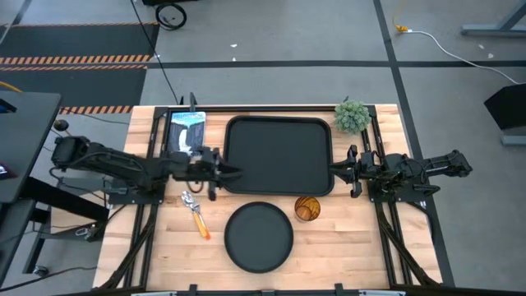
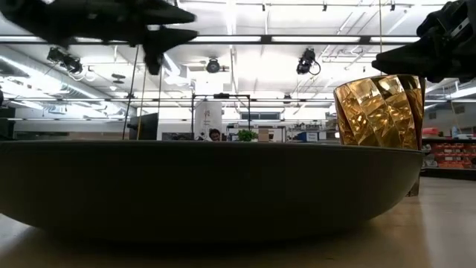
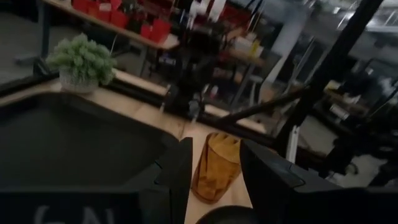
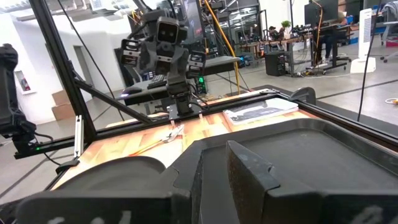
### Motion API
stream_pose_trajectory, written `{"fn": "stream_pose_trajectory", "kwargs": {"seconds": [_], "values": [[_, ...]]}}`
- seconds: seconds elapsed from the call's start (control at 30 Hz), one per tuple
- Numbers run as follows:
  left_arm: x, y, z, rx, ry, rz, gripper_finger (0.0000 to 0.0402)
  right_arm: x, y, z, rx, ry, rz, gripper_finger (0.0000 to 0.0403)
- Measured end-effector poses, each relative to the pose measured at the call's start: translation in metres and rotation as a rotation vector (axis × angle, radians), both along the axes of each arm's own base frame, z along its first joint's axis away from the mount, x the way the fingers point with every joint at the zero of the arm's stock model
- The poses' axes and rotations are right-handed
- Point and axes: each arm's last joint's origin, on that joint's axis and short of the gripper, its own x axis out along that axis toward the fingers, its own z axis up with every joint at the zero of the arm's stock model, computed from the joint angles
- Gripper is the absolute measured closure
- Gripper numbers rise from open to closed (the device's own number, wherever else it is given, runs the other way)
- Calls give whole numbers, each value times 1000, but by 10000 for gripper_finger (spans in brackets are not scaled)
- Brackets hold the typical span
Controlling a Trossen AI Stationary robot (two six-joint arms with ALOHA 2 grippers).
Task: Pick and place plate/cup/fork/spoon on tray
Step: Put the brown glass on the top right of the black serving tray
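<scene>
The black rectangular tray (image 1: 279,156) lies at the table's middle, toward the far side. The round black plate (image 1: 259,237) rests flat on the table near the front edge and fills the low view (image 2: 208,186). The amber cup (image 1: 306,208) stands upright on the table between tray and plate, to the right. Silver utensils with orange handles (image 1: 197,215) lie on the table left of the plate; I cannot tell fork from spoon. My left gripper (image 1: 233,173) hovers open at the tray's left edge. My right gripper (image 1: 335,170) hovers at the tray's right edge, open by a narrow gap.
A small potted plant (image 1: 352,115) stands at the far right corner. A flat white and blue packet (image 1: 187,131) lies left of the tray at the far side. Black frame rails run along the table's left and right sides.
</scene>
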Motion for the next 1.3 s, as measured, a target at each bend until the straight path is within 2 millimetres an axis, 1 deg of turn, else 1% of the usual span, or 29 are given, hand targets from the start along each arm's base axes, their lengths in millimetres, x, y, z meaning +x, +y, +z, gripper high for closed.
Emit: {"fn": "stream_pose_trajectory", "kwargs": {"seconds": [0.2,0.4,0.5,0.6,0.73,0.87,1.0,1.1,1.3], "values": [[46,-2,9,11,146,-7,260,0,0,0,0,0,0,325],[91,0,15,-7,294,-106,260,0,0,0,0,0,0,325],[111,3,15,-23,363,-146,260,0,0,0,0,-2,0,325],[125,5,15,-30,437,-154,260,0,0,1,2,-10,0,325],[138,5,16,-9,486,-160,258,0,0,1,2,-13,0,325],[147,4,16,-5,509,-164,238,0,0,2,3,-18,0,325],[151,4,15,-3,524,-169,208,0,0,2,4,-22,0,325],[150,2,11,-11,548,-227,189,0,0,2,3,-19,0,325],[154,-9,3,-27,568,-244,185,0,0,2,3,-20,0,325]]}}
